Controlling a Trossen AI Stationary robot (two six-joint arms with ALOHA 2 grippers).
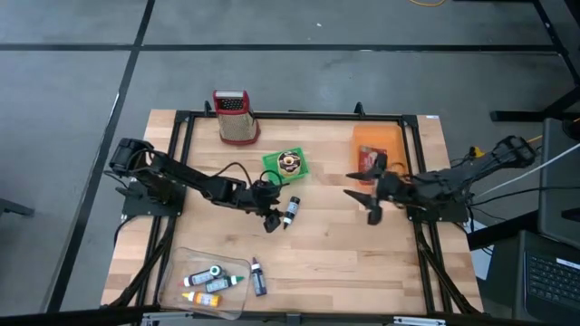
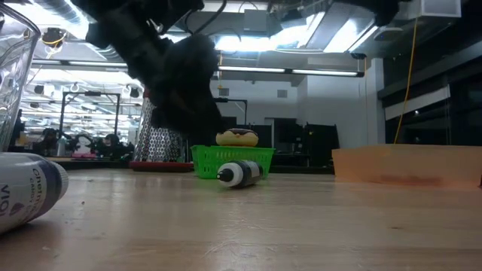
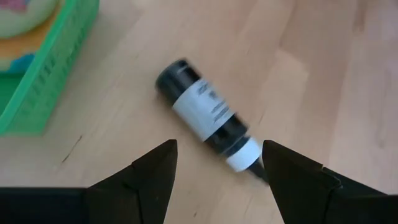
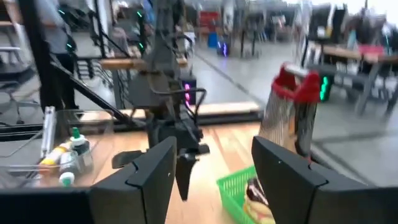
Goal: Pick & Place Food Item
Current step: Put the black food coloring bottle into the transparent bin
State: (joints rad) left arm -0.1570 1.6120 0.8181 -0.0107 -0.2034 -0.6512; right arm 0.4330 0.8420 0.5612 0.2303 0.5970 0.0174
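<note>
A dark bottle with a white label and white cap (image 3: 208,115) lies on its side on the wooden table (image 1: 335,263), just in front of the green basket (image 1: 286,164). The basket holds a frosted donut (image 2: 236,138). My left gripper (image 3: 217,180) hovers open, slanting down over the bottle's cap end, a finger on each side and clear of it; in the high view the left gripper (image 1: 272,221) is just left of the bottle (image 1: 292,212). My right gripper (image 1: 361,205) is open, raised and level, right of centre, with nothing between its fingers (image 4: 155,174).
A red-handled grater (image 1: 234,116) stands at the far edge. An orange tray (image 1: 376,149) lies at the far right. A clear container (image 1: 181,272) at the near left holds several small bottles, and another bottle (image 1: 259,279) lies beside it. A black frame (image 1: 290,116) borders the table.
</note>
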